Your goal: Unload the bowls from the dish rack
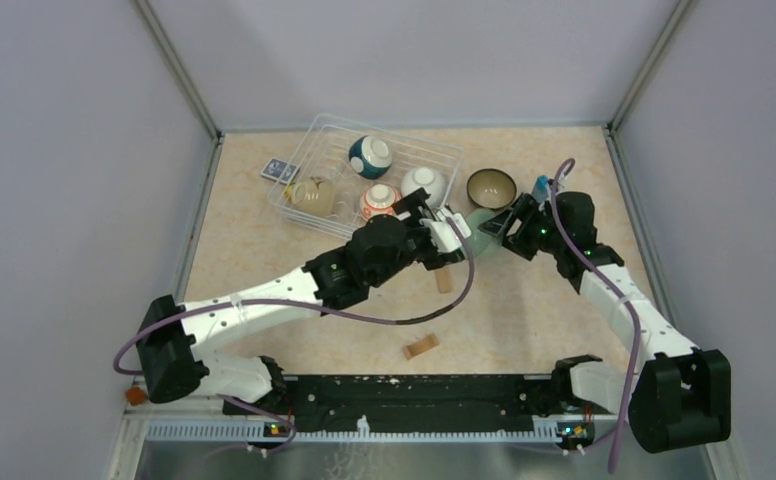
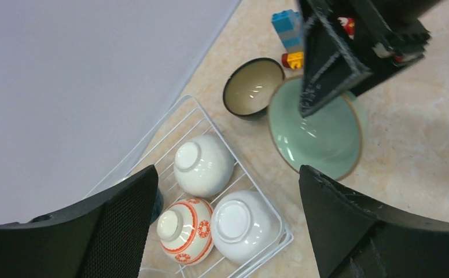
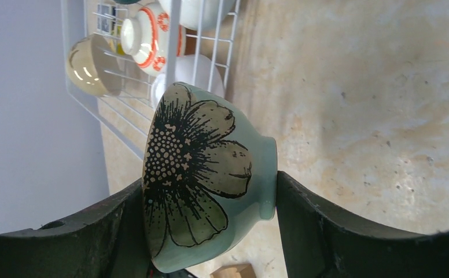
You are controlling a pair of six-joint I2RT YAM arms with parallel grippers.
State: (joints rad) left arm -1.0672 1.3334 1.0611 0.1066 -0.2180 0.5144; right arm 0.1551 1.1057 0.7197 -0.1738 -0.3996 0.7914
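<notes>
1. The right gripper [image 3: 210,185] is closed on the green bowl [image 3: 199,174]. One finger lies across its mouth and the other behind its foot, so the bowl is held on its side with the black flower towards the wrist camera.
2. The left gripper [image 2: 227,174] stands wide with nothing between its jaws. The green bowl's mouth faces it from just ahead.
3. The green bowl is outside the rack [image 1: 309,140], just off its right end, between the two grippers.
4. Done so far, as I judge it: two bowls are out. One is the green bowl in the grip; the other is the dark bowl [image 1: 491,187], upright on the table [image 1: 524,320] beside the rack.
5. Five remain in the rack, all mouth down or tipped: teal bowl [image 1: 370,155], beige bowl [image 1: 312,195], orange bowl [image 2: 184,229], white bowl [image 2: 202,165] and second white bowl [image 2: 239,217].
6. Hard to tell:
   - whether the green bowl rests on the table or hangs clear of it;
   - the second white bowl, which the left arm covers from above;
   - the rest of the rack, which both wrist views cut off.
</notes>
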